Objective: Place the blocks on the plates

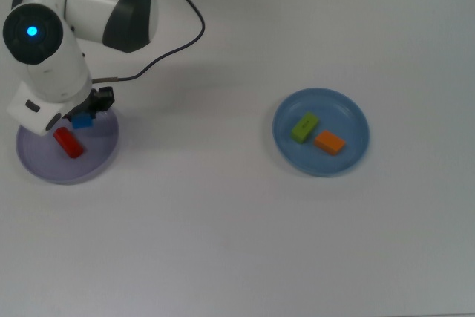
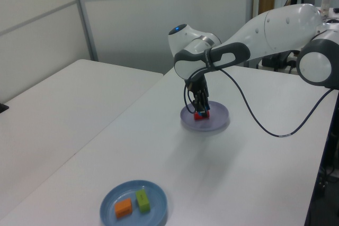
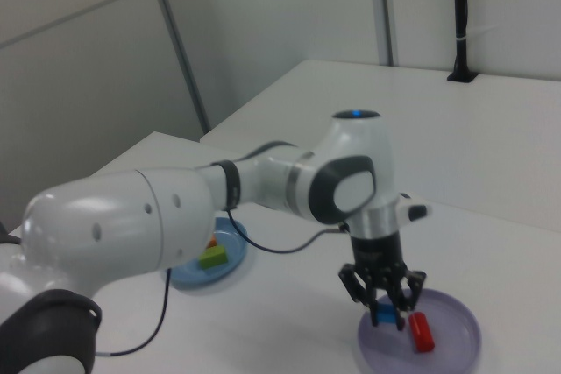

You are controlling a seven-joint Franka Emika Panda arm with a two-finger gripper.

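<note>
1. 1 blue cube (image 1: 82, 119) is sitting clenched between the fingers of the gripper (image 3: 385, 307), hanging over the lavender plate (image 1: 98, 159); whether it is touching the plate surface cannot be told.
2. 1 red block (image 1: 68, 142) is lying flat on that same plate, just beside the blue cube, toward the top view's lower left.
3. 2 more blocks, a lime-green block (image 1: 304, 127) and an orange block (image 1: 329, 142), are resting side by side on the blue plate (image 1: 349, 161), well apart from the lavender plate, at the top view's right.
4. 1 white arm (image 2: 265, 30) is reaching down over the lavender plate, with a black cable (image 1: 178, 42) looping from it across the white table (image 1: 237, 243).
</note>
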